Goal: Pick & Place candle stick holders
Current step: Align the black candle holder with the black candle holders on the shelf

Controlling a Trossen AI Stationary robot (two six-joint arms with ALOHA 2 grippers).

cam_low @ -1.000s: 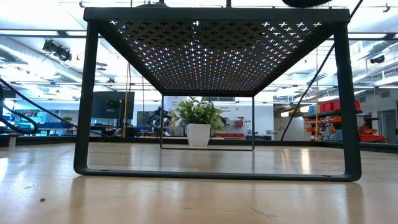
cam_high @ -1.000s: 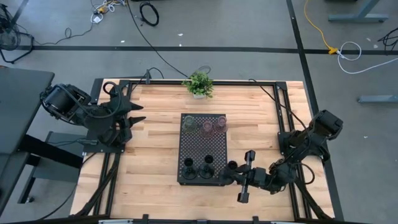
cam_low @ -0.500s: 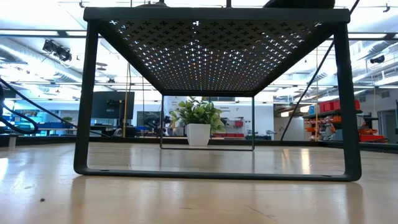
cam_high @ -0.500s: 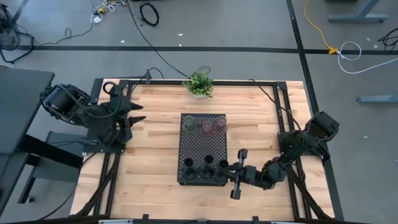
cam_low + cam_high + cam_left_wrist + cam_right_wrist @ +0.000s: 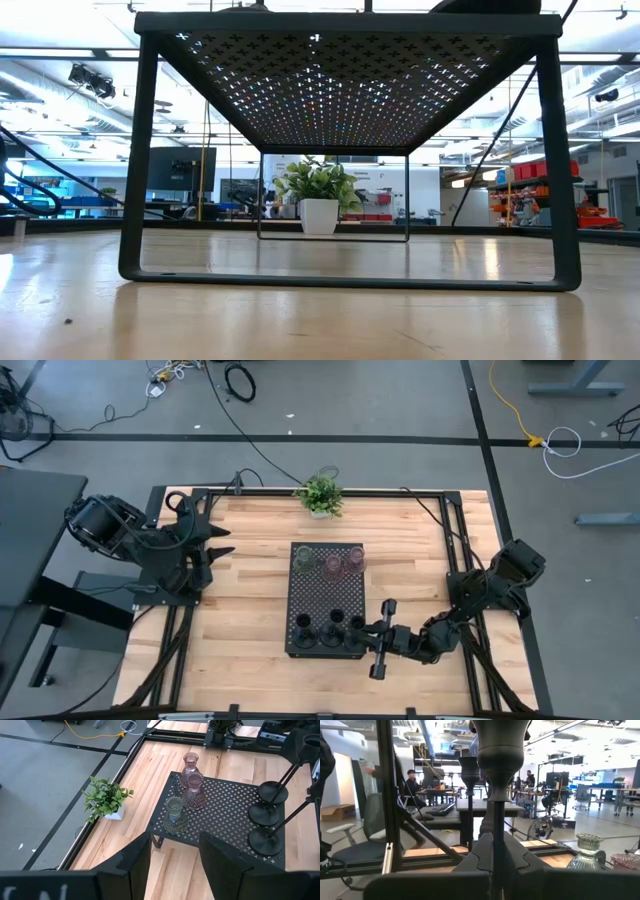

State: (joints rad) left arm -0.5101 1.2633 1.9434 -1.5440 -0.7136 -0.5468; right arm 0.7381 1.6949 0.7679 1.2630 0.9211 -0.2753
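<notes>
Pinching black holder [image 5: 499, 780] stem: right end effector [image 5: 368, 631] | tray [image 5: 326, 595] | plant [image 5: 319, 494] beyond

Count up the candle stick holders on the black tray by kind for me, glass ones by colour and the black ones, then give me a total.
Pinkish glass cups: 2
Olive-green glass cup: 1
Black round-based holders: 3
Total: 6, five standing on the black perforated tray, one black holder still in the right gripper.

Bright even overhead light, soft shadows, backlit tray [image 5: 350, 90] (low view), sharp focus
</notes>
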